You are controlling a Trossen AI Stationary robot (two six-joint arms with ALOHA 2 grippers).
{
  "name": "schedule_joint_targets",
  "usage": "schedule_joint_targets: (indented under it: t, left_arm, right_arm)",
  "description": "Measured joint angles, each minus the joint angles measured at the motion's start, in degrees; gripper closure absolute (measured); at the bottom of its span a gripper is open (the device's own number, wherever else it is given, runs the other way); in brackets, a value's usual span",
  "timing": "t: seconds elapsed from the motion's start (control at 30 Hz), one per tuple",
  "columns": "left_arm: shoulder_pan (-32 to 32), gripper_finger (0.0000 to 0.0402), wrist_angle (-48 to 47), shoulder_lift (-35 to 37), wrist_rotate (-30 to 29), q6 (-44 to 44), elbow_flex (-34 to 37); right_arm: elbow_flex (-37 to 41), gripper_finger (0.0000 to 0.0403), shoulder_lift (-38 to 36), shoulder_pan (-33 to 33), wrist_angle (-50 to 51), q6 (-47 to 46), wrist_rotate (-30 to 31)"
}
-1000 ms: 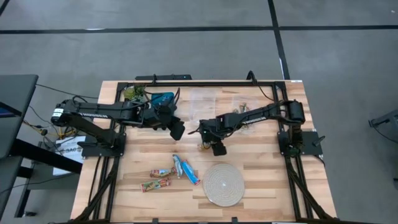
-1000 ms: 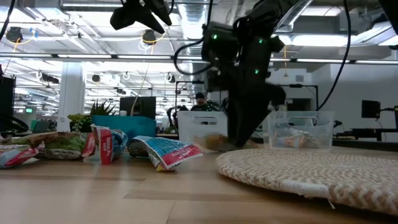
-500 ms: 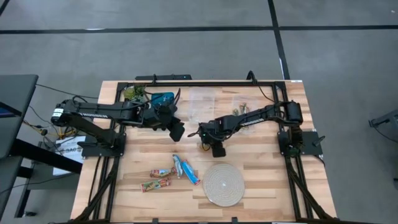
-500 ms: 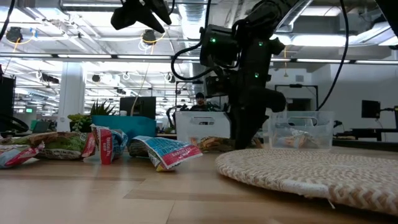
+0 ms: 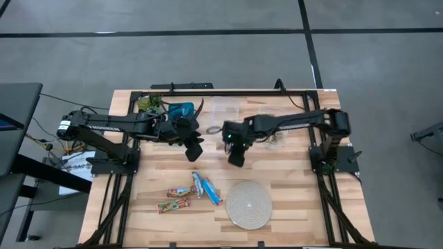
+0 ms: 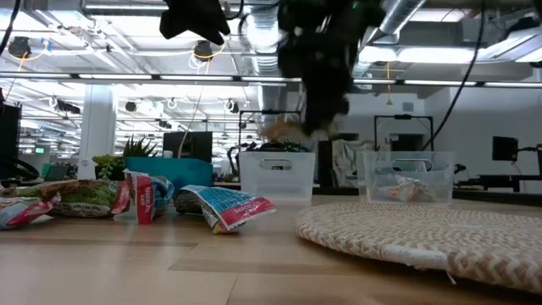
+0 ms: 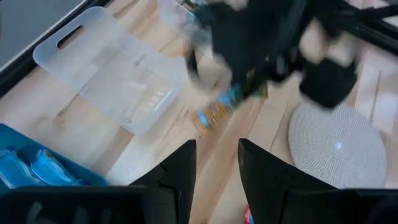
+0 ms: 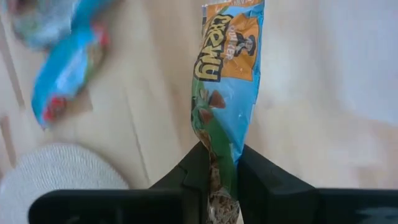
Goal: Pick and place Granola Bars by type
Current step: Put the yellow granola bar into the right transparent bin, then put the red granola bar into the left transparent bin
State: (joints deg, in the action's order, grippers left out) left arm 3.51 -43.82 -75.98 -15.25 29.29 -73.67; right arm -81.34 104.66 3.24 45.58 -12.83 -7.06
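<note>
The right pincer [image 8: 214,171] was up off the surface [image 5: 291,180], clamped on a tan-gold and teal granola bar [image 8: 224,87] dangling from its fingers above the middle. The left pincer [image 7: 214,165] hovered just beside it, fingers apart and empty. Four more bars [image 5: 190,192] lay near the white woven disc [image 5: 249,205].

Open-plan office lab — ceiling ducts [image 6: 127,17], strip lights, monitors [image 6: 188,144], wooden table [image 5: 291,180]

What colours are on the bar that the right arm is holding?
Orange-gold top, teal and green below: the granola bar, clearest in the right wrist view.
</note>
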Motion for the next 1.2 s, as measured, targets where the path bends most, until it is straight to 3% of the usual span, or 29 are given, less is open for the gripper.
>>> schedule_joint_targets:
  t: [0.2, 0.4, 0.57, 0.83, 1.2]
  left_arm:
    - [0.00, 0.0291, -0.03, 0.36, 0.17, -4.06, 0.02]
    - [0.00, 0.0291, 1.22, 0.36, 0.62, -6.81, 0.02]
    - [0.00, 0.0291, 1.28, 0.36, 1.03, -8.12, 0.02]
    - [0.00, 0.0291, 1.28, 0.36, 1.46, -8.17, 0.02]
    - [0.00, 0.0291, 1.05, 0.36, 3.91, -7.77, 0.02]
  right_arm:
    - [-0.02, 0.0357, -11.88, 2.99, 11.84, -8.48, 15.20]
    - [0.33, 0.0354, -17.20, 10.82, 27.95, -20.86, 22.93]
    - [4.02, 0.0352, -18.52, 15.95, 28.46, -25.86, 20.53]
    - [8.66, 0.0339, -18.05, 17.53, 26.95, -26.13, 20.47]
    - [8.90, 0.0232, -18.05, 15.43, 25.04, -23.68, 20.47]
